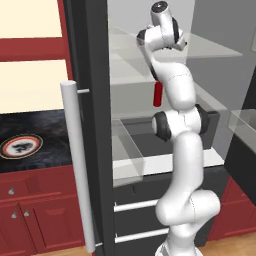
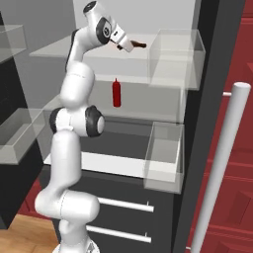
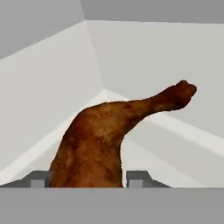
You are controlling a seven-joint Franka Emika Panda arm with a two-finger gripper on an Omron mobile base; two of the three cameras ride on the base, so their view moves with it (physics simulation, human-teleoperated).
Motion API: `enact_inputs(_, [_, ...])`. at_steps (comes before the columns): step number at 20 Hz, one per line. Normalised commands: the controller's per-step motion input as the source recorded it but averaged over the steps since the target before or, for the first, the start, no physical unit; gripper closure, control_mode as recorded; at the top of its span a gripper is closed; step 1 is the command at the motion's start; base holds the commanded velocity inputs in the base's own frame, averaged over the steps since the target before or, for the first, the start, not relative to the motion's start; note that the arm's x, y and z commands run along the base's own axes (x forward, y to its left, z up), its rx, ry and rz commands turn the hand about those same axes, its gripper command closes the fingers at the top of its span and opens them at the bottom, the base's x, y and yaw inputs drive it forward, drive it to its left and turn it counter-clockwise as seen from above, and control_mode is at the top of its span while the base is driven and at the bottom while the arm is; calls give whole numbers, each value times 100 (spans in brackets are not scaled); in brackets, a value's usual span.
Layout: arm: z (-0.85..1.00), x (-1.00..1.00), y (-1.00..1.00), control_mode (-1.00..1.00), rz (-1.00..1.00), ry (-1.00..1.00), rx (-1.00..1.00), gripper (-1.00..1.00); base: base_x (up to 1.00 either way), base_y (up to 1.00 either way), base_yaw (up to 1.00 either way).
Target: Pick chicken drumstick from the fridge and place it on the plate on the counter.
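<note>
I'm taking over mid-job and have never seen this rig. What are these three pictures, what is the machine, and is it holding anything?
The machine is a white jointed arm on a base that can drive. Two pictures come from cameras on that base, behind the arm to its left and right; the third looks along the end effector. The arm reaches onto an upper shelf of the open fridge. The chicken drumstick sits between the fingertips, thick end nearest the camera; a firm grip isn't certain. A red bottle stands one shelf lower. The plate sits on the counter.
</note>
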Motion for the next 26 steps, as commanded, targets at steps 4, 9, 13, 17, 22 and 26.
enact_inputs(4, [-81,-100,-58,-100,-21,0,26,100,0,0,0])
enact_inputs(9, [-25,-100,-32,-100,-6,0,32,100,0,0,0])
enact_inputs(13, [47,-99,-8,-100,0,2,32,100,0,0,0])
enact_inputs(17, [97,-78,-9,-100,1,0,29,100,0,0,0])
enact_inputs(22, [73,-94,-4,-100,2,5,23,100,0,0,0])
enact_inputs(26, [-2,-100,-26,-100,0,11,14,100,0,0,0])
